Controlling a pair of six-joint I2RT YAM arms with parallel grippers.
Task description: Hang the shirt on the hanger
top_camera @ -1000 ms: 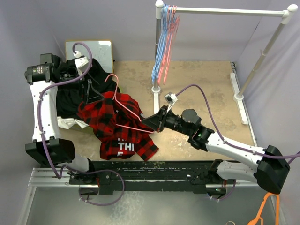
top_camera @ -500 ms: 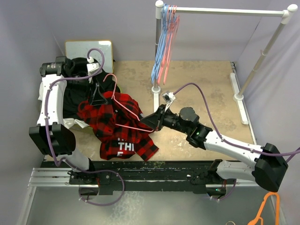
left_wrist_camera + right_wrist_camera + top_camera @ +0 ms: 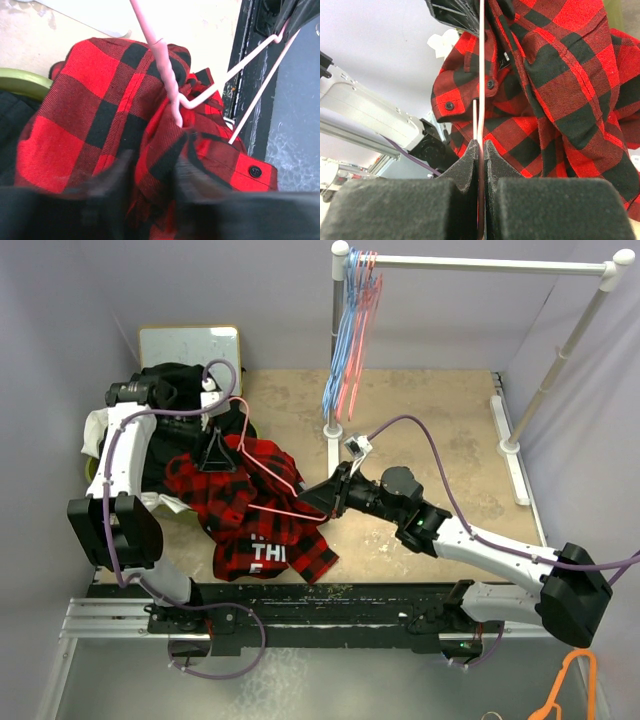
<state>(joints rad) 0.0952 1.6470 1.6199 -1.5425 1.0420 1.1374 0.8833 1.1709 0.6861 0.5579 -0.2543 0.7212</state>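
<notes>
The red-and-black checked shirt [image 3: 250, 510] lies crumpled on the table, white lettering showing near its front hem. The thin pink hanger [image 3: 262, 462] lies across it, hook toward the back. My right gripper [image 3: 318, 498] is shut on the hanger's wire at the shirt's right edge; in the right wrist view the hanger [image 3: 481, 75] runs straight out from between the pads of the gripper [image 3: 481, 145] over the shirt [image 3: 560, 75]. My left gripper [image 3: 215, 458] sits on the shirt's upper left. In the left wrist view its blurred jaws [image 3: 152, 167] are closing on a fold of the shirt [image 3: 85, 110] just below the hanger's neck [image 3: 167, 75].
A black garment [image 3: 165, 440] and a white cloth [image 3: 95, 430] lie behind and left of the shirt. A white board [image 3: 190, 340] leans at the back. A white rack [image 3: 480, 262] holds light-blue and pink hangers [image 3: 350, 340]. An orange hanger [image 3: 570, 690] hangs at the bottom right.
My left arm swung right from over the black garment down onto the shirt by the hanger's neck, and its jaws began closing on the fabric. The right gripper kept hold of the hanger, barely moving.
</notes>
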